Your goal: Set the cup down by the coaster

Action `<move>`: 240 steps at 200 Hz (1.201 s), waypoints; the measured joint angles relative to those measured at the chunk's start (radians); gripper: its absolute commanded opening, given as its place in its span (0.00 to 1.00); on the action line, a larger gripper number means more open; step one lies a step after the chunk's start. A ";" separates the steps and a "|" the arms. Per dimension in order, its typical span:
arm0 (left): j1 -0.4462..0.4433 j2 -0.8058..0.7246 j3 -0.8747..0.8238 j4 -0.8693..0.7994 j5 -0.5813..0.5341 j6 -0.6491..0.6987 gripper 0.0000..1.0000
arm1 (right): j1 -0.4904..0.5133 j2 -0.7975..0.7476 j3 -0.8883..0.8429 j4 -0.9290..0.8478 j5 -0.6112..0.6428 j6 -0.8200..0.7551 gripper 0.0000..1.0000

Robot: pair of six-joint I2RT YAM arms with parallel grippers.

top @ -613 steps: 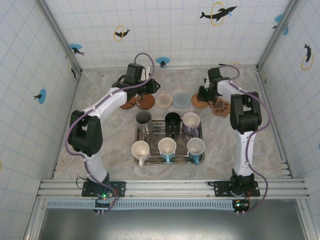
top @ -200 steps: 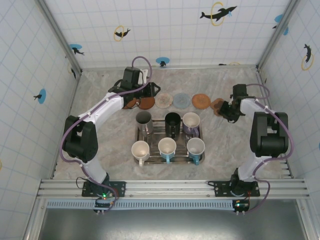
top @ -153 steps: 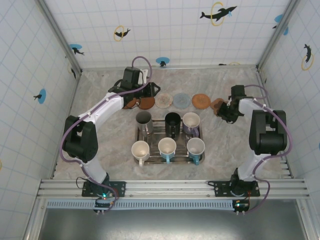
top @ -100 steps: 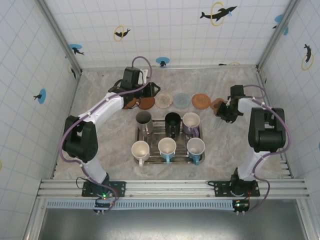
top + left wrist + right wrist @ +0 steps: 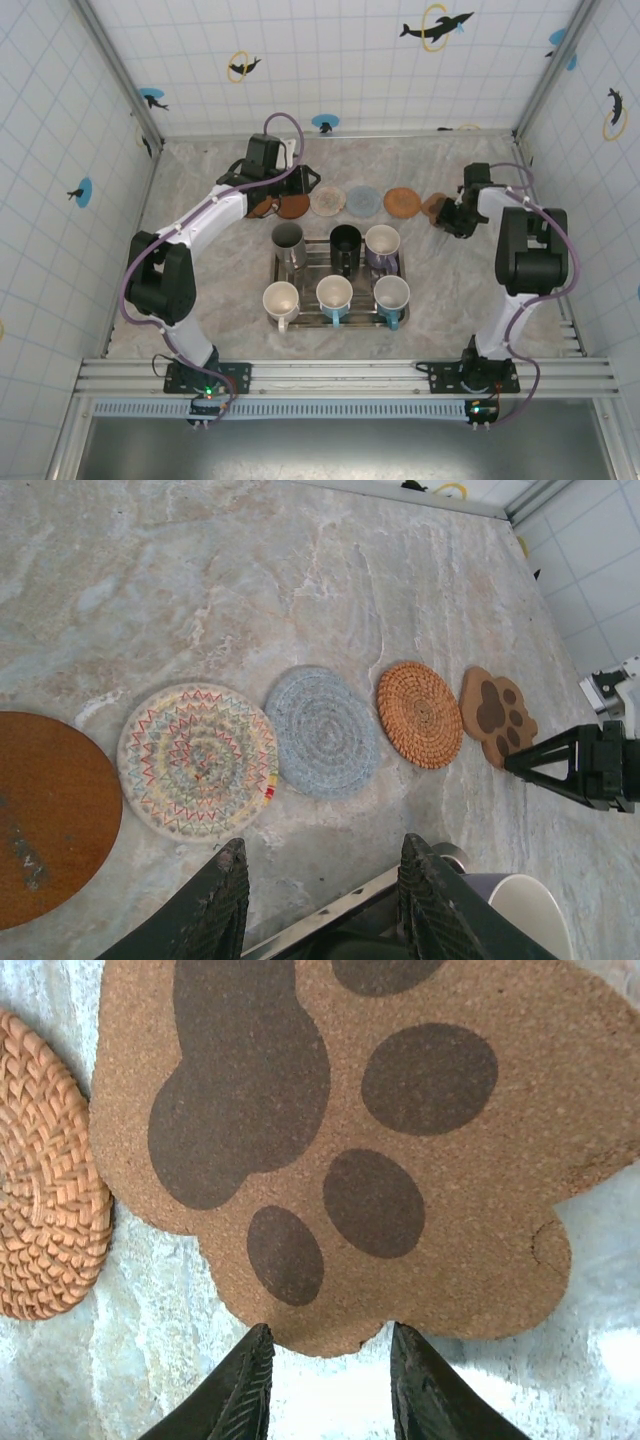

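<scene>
Several cups stand in a metal tray [image 5: 275, 275]: a steel one [image 5: 288, 240], a black one [image 5: 345, 243], a purple one [image 5: 382, 243] and three white ones in front. Coasters lie in a row behind it: brown [image 5: 50, 820], multicoloured [image 5: 198, 775], blue-grey [image 5: 322, 730], orange woven [image 5: 420, 713] and a cork paw coaster [image 5: 370, 1150]. My right gripper [image 5: 330, 1360] is partly open, low over the table, its fingers either side of the paw coaster's near edge [image 5: 433, 206]. My left gripper [image 5: 330, 880] hangs open and empty above the tray's back edge.
The right gripper [image 5: 600, 770] also shows from the left wrist, beside the paw coaster. Tiled walls close in the table on three sides. Bare marble lies behind the coaster row and to the right of the tray [image 5: 450, 290].
The right arm has swung out to the right, and its gripper has gone from the orange woven coaster to the paw coaster's right side. The left arm has barely moved.
</scene>
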 measured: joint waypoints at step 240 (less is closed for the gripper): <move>0.000 0.002 0.011 -0.016 -0.019 0.001 0.42 | 0.004 0.033 0.132 -0.051 -0.033 -0.013 0.34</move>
